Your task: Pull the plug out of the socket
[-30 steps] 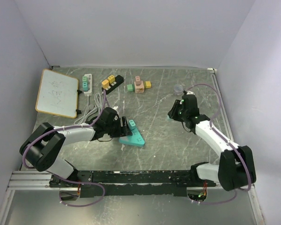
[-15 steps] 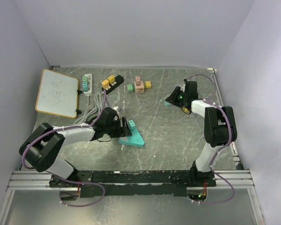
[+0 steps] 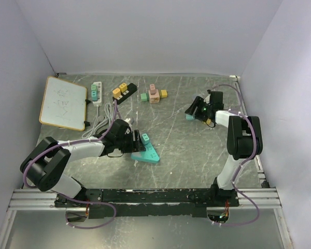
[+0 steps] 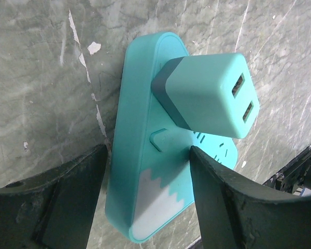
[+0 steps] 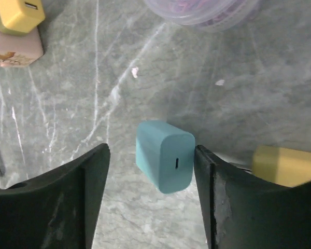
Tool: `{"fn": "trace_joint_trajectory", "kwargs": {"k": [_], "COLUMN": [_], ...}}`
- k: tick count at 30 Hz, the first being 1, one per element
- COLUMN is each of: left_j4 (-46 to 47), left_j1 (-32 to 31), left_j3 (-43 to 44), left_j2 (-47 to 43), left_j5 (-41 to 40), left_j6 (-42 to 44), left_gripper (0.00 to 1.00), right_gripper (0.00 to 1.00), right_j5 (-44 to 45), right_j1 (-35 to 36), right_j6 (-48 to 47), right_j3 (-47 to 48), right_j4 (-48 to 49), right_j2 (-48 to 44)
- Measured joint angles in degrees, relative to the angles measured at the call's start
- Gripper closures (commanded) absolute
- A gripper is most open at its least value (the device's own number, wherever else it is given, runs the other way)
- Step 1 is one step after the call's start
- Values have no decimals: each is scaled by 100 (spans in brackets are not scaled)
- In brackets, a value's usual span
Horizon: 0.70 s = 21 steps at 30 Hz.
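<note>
whiteboard (image 3: 63, 102) 1 | sockets (image 3: 147, 153) 4 (teal, white, black, pink) | loose teal plug (image 5: 163, 155) 1 | clear dish (image 3: 198, 97) 1

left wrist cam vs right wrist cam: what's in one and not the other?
Left wrist only: a turquoise wedge-shaped plastic socket block with a mint square USB charger plugged into it. The left gripper straddles the block.

Right wrist only: a small teal charger plug lying loose between the open fingers of the right gripper, a yellow plug at the right edge, a clear plastic lid at the top, and a pink block top left.

Both: the grey marbled tabletop and dark fingers set apart.
</note>
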Motion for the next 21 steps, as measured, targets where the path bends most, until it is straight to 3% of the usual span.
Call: {"fn": "trace_joint_trajectory", "kwargs": {"k": [5, 13, 16, 21], "left_j4": [0, 26, 42, 42], "left_j1": [0, 0, 0, 0], "left_j3": [-4, -94, -105, -105], "left_j2": [-2, -103, -103, -103], "left_j5": [15, 72, 90, 94], "left_j6": [0, 0, -2, 0], "left_gripper": [25, 24, 24, 25], "right_gripper": [25, 25, 26, 28], "right_j5": [286, 184, 120, 251], "right_j1": [-111, 87, 673, 2446], "right_j6": [-444, -761, -723, -511], "right_j3": [2, -79, -428, -1316], "right_j4": [-487, -682, -494, -330], "right_j2": [-376, -1869, -2225, -2291]}}
